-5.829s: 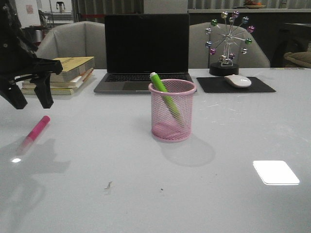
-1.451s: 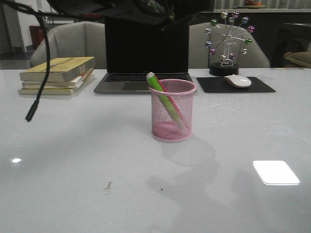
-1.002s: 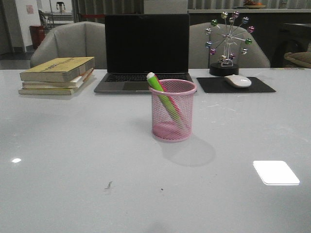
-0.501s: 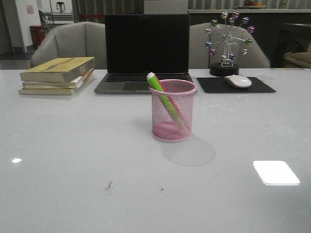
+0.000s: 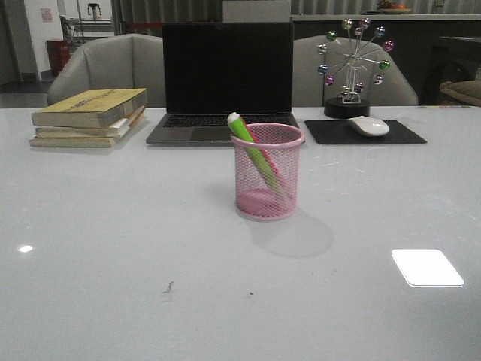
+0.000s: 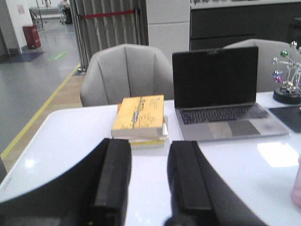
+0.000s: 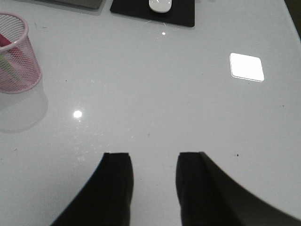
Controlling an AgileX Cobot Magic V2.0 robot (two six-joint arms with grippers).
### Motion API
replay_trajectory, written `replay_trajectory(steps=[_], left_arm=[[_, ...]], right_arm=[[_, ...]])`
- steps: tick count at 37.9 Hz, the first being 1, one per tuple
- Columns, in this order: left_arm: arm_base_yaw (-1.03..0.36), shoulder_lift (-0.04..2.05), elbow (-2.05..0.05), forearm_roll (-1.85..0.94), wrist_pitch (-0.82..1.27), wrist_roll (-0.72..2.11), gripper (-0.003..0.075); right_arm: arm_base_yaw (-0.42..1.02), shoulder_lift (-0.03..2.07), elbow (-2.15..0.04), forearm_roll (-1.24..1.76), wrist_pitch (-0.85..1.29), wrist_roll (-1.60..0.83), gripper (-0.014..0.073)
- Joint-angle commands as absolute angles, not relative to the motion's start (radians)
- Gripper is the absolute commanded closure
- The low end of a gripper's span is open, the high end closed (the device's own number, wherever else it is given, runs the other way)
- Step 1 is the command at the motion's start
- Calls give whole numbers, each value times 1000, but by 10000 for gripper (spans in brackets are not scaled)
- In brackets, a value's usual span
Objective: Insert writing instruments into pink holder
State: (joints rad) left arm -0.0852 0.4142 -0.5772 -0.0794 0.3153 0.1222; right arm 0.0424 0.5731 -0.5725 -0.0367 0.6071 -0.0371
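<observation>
The pink wire-mesh holder [image 5: 267,171] stands upright in the middle of the table. Leaning inside it are the green highlighter [image 5: 249,145], its top sticking out over the rim, and the hot pink highlighter [image 5: 271,168], seen through the mesh behind the green one. In the right wrist view the holder [image 7: 15,52] shows at the edge, far from my right gripper [image 7: 154,157], which is open and empty above bare table. My left gripper [image 6: 148,142] is open and empty too, over the table near the books. Neither arm shows in the front view.
An open laptop [image 5: 222,83] stands behind the holder. A stack of yellow books [image 5: 89,116] lies at the back left. A white mouse [image 5: 367,125] on a black pad [image 5: 364,132] and a ball-wheel ornament [image 5: 352,66] are at the back right.
The pink highlighter, 5.8 s ago on the table at the left, now stands in the holder. The left arm, over the holder 1.5 s ago, has left the front view. Nothing on the table moved in the last second.
</observation>
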Motion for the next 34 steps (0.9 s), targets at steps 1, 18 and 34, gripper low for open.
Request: replay_trajectory(steps=[1, 18, 34], left_arm=[[-83, 394, -580, -86, 254, 115, 440], [-83, 390, -569, -93, 245, 115, 440], [-83, 390, -569, -93, 245, 115, 440]], right_arm=[[38, 571, -600, -51, 533, -44, 228], [38, 571, -600, -51, 533, -44, 288], [38, 571, -600, -50, 533, -44, 561]])
